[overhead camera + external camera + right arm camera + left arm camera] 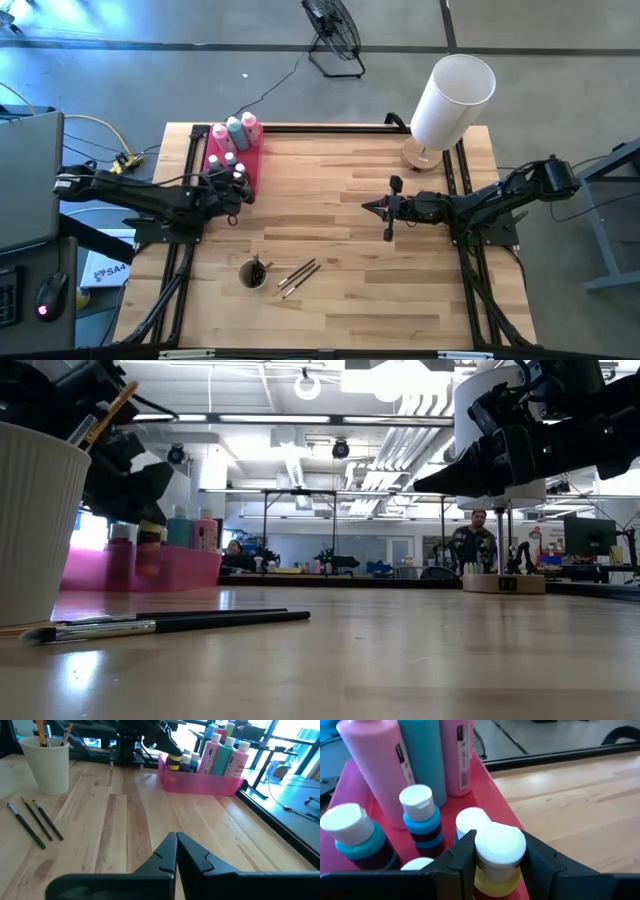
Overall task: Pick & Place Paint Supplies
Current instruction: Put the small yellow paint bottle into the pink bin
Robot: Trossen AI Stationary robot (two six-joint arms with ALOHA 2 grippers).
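A pink tray (250, 170) at the table's far left holds two pink squeeze bottles (370, 765) and a teal one (422, 755) at its far end, with small white-capped paint pots (420, 815) in front of them. My left gripper (499, 856) is over the tray's near end, shut on a white-capped pot with a yellow band (499, 845). Thin dark-handled brushes (298, 277) lie on the wood near a white ribbed cup (253, 273) that holds more brushes. My right gripper (176, 837) hangs shut over the table's right middle, touching nothing. My left gripper pinches the yellow-banded pot between its two fingers (465, 862), just under the white cap (500, 870), one finger on each side. The fingers come from the table's left, slanting a little downward. The pot stands upright; the tray wall hides its lower end (174, 766).
A big white cylinder lampshade on a wooden base (450, 100) stands at the table's far right. Black frame rails (470, 260) run along the table's left and right sides. Bare wood lies between the two arms. People (478, 535) show in the room behind.
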